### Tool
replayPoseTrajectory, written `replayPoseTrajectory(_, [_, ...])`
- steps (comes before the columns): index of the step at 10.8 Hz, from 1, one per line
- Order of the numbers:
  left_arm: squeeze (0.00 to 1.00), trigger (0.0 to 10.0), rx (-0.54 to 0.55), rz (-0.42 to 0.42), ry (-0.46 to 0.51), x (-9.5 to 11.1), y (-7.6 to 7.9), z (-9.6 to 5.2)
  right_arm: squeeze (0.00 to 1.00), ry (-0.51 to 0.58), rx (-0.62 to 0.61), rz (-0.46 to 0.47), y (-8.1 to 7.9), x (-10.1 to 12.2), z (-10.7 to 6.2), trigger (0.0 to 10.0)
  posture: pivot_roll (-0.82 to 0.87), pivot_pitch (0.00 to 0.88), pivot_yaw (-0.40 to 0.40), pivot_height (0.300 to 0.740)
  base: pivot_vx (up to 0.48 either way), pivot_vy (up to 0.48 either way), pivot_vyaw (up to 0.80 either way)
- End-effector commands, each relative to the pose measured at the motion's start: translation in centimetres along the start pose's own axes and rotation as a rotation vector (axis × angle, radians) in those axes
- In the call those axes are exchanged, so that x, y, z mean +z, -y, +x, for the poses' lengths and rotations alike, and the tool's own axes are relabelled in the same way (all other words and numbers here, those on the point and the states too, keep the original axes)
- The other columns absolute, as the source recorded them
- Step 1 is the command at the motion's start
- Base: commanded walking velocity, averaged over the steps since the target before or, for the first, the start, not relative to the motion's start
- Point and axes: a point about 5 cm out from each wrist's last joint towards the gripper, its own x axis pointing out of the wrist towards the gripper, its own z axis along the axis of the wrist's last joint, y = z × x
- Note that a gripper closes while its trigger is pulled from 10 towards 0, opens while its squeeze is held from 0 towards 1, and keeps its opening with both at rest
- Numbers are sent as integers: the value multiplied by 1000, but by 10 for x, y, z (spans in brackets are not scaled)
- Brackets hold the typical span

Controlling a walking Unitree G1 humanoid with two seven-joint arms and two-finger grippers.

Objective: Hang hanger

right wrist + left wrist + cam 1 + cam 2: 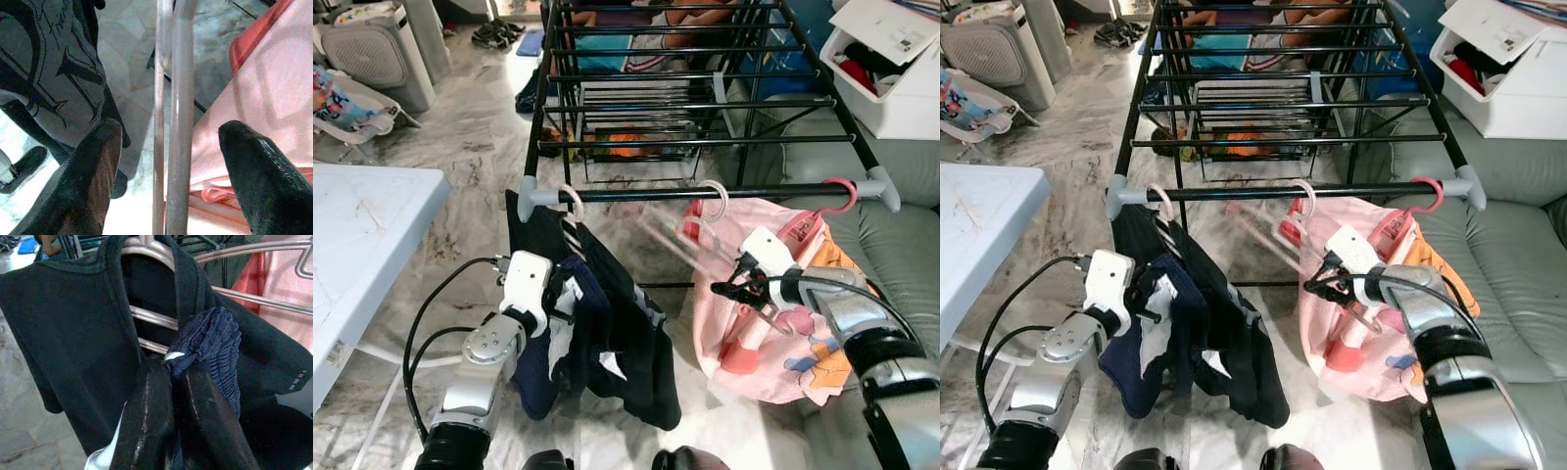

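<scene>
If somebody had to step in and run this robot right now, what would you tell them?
Left gripper is shut on a navy garment, in front of the black shirt hanging from the drying rack's front bar.
Right gripper is open, fingers either side of the clear hanger, not clamped.
The clear hanger's hook is over the bar, beside the pink garment.
Still to do: confirm the hanger sits properly, then withdraw.

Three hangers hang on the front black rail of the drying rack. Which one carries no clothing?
The middle pale, translucent plastic hanger, hooked between the dark-garment hanger and the pink hanger with pink clothing. Its bare bars pass between the right gripper's open fingers.
</scene>
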Motion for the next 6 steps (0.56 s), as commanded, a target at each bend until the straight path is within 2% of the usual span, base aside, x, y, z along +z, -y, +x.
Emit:
replayPoseTrajectory(1, [0,10000,-9,21,15,6,1,4,0,10,17,-28,5,8,-2,0,-74,0,6,740,0,0,0])
replayPoseTrajectory(6, [0,10000,-14,27,2,3,3,4,0,-25,72,-67,18,14,-12,0,-74,0,2,740,0,0,0])
